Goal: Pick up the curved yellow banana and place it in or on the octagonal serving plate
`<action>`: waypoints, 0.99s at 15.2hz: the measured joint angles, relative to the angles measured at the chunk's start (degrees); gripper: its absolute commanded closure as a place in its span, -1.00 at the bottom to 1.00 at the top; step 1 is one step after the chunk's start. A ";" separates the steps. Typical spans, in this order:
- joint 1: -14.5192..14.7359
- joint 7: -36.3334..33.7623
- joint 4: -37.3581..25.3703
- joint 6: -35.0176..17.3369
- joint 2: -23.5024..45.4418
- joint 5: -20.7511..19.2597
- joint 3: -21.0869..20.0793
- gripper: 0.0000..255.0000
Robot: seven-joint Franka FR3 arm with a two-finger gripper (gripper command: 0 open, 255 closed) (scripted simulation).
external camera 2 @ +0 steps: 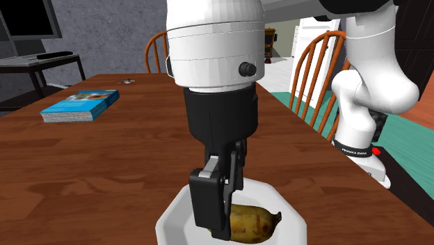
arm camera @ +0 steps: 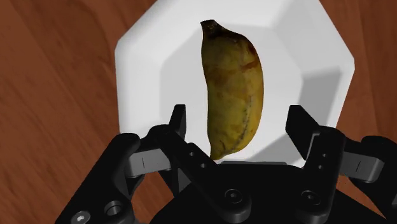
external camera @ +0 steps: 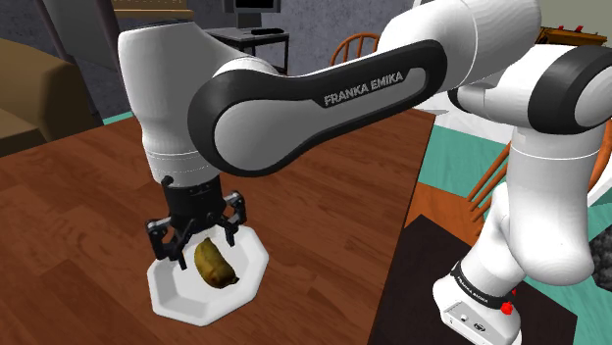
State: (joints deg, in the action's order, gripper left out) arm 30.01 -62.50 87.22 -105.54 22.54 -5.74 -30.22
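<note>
The brownish-yellow banana (external camera: 214,265) (external camera 2: 254,223) (arm camera: 232,89) lies on the white octagonal plate (external camera: 186,299) (external camera 2: 174,217) (arm camera: 146,63), which sits on the wooden table. My gripper (external camera: 196,243) (external camera 2: 222,209) (arm camera: 236,118) hangs just above the plate, pointing straight down over the banana's blunt end. In the wrist view the two black fingers stand apart on either side of the banana with a gap to each, so nothing is clasped.
A blue book (external camera 2: 80,104) lies on the table further back. Wooden chairs (external camera 2: 316,69) (external camera: 353,44) stand along the far sides. A dark monitor (external camera 2: 28,28) sits on a low stand beyond the table. My white base (external camera: 481,294) stands on its box beside the table edge.
</note>
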 measured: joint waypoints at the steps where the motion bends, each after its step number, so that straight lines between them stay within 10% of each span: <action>1: 0.00 0.00 0.00 0.00 0.00 0.00 0.00 -1.00; 15: 0.39 0.21 -7.30 7.28 -0.05 0.14 -0.14 -1.00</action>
